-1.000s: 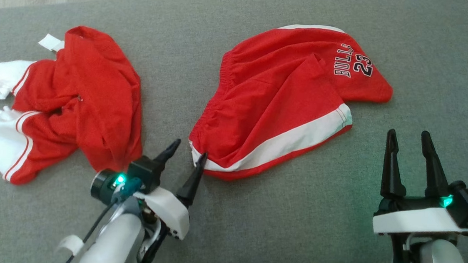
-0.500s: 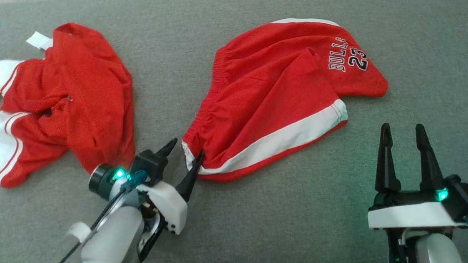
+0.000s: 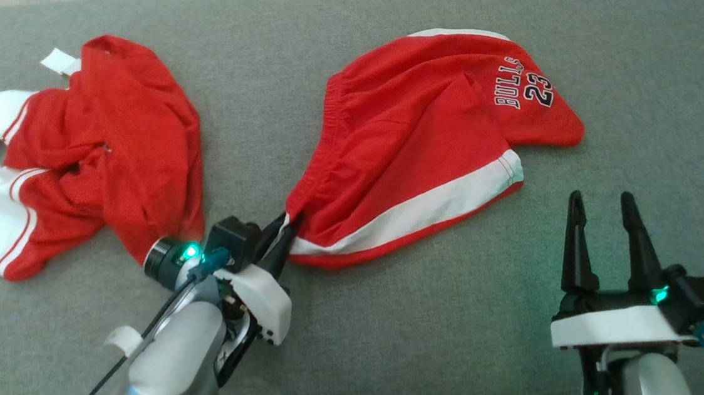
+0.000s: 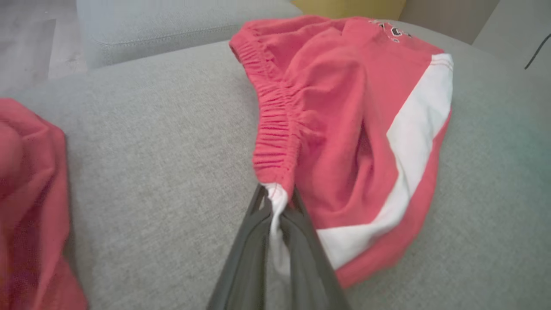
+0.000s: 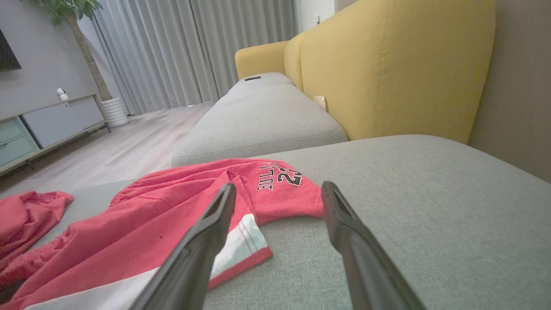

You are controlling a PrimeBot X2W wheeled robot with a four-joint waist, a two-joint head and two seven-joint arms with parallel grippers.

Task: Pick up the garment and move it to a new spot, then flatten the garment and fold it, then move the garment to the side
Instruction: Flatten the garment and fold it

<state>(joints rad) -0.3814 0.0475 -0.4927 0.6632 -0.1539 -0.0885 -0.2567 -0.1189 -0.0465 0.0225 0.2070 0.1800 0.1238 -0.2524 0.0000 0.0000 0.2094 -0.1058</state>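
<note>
Our left gripper (image 3: 286, 225) pinches only the near-left white waistband corner of the red shorts (image 3: 419, 146), lying mid-scene on the grey cushion (image 3: 440, 355); our right gripper (image 3: 599, 198) stands spread, near right. We judge so thin a bite may slip on lifting.

We read one print, on the red shorts (image 3: 420, 134): the word "BULLS" (image 3: 507, 84) in dark capitals, and beside it the number "23" (image 3: 539, 90) in the same style. Both stood on a leg panel at the end farthest from the elastic waistband (image 3: 326, 139), the word nearer the waistband than the number. In the right wrist view the same print (image 5: 279, 177) lay turned and foreshortened; we could make out the digits, the word less surely. In the left wrist view only its edge showed, far from the waistband, too cut off to read. A white tag (image 3: 60, 61) on the other red garment (image 3: 124, 142), well apart from the waistband, was too small for us to read.
</note>
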